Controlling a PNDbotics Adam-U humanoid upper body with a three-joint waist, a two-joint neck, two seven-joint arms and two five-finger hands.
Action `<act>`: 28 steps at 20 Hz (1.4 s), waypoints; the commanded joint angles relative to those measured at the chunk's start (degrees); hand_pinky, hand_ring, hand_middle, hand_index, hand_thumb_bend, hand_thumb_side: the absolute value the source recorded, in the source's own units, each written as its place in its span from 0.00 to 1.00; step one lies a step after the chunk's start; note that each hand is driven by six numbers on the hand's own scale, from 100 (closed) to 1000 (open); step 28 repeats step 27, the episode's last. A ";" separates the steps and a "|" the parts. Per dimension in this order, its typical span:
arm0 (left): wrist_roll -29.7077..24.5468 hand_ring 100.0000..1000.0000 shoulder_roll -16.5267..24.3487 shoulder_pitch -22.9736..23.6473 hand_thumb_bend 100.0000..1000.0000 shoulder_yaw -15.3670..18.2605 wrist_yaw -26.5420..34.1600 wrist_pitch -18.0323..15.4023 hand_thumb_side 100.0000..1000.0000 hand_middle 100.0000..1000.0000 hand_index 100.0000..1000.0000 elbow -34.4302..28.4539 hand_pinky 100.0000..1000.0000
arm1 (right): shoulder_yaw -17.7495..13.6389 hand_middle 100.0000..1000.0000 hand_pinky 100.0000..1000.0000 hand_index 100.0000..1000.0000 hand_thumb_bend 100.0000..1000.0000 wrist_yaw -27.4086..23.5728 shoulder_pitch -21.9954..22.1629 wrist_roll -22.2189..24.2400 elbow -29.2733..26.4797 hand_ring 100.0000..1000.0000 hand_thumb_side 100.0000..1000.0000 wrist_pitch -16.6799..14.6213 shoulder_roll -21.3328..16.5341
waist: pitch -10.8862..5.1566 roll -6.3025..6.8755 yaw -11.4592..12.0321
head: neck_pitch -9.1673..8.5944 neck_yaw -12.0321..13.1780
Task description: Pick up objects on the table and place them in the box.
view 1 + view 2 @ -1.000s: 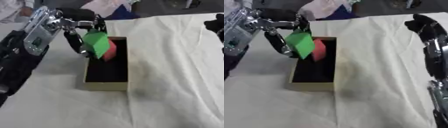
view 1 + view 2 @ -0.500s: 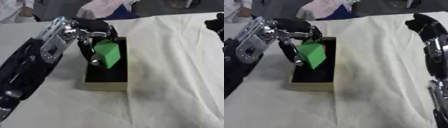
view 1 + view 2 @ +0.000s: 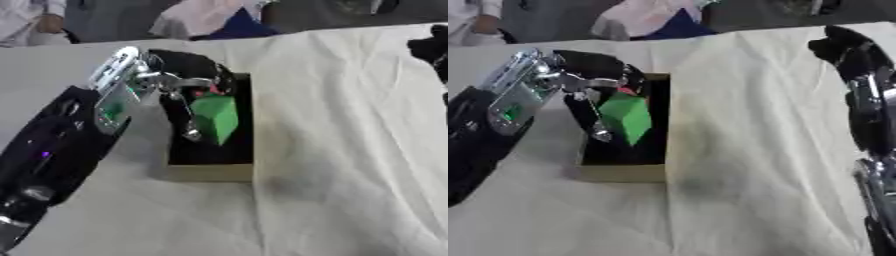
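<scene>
Over the box (image 3: 212,171) I've got the left hand (image 3: 188,80) with fingers opened from the green block (image 3: 215,118), let go tilted inside the dark interior. Right hand (image 3: 846,50) sits at the right edge; can't tell its fingers.

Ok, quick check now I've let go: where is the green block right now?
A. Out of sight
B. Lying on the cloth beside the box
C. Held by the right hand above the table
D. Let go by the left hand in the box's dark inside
D: the left hand has let go of the green block, which is in the dark inside of the box.
</scene>
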 commanded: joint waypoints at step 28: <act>41.95 0.66 10.70 8.31 0.17 18.24 39.27 7.25 0.24 0.65 0.78 -30.35 0.67 | -1.17 0.66 0.84 0.85 0.00 -0.11 -0.17 -1.79 -0.96 0.79 0.89 -1.94 -1.95 | -1.14 -1.16 1.68 | 0.29 -0.94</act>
